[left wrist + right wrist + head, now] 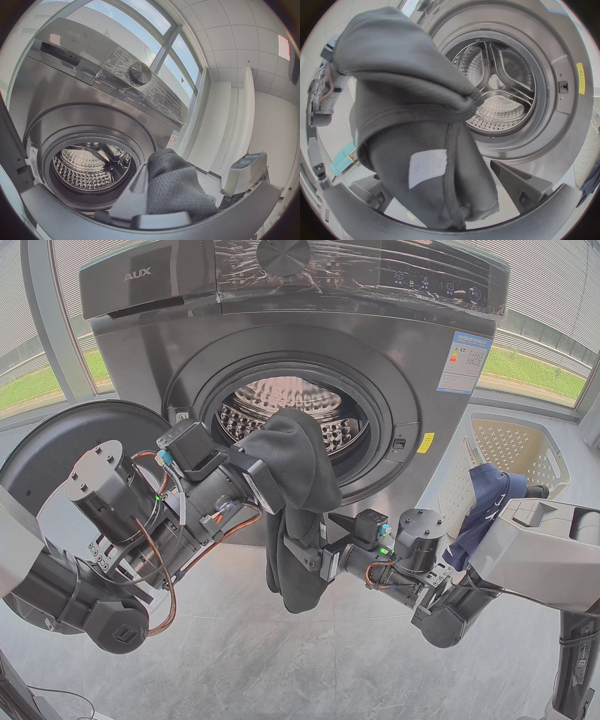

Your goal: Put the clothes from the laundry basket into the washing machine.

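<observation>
Holding a dark grey garment [300, 465] at the drum [281, 399] mouth.
Clamping it in the left gripper [270, 480], just before the washing machine's [400, 359] opening, drum lying straight ahead; draping its length straight down through the wide-open right gripper [440, 190] below.

You are looking at a laundry corner in a glass-walled room: a front-loading washing machine [400, 352] on grey floor tiles [281, 665], tall windows [184, 53] behind, panelled ceiling [240, 34] overhead, a laundry basket [537, 446] alongside.
</observation>
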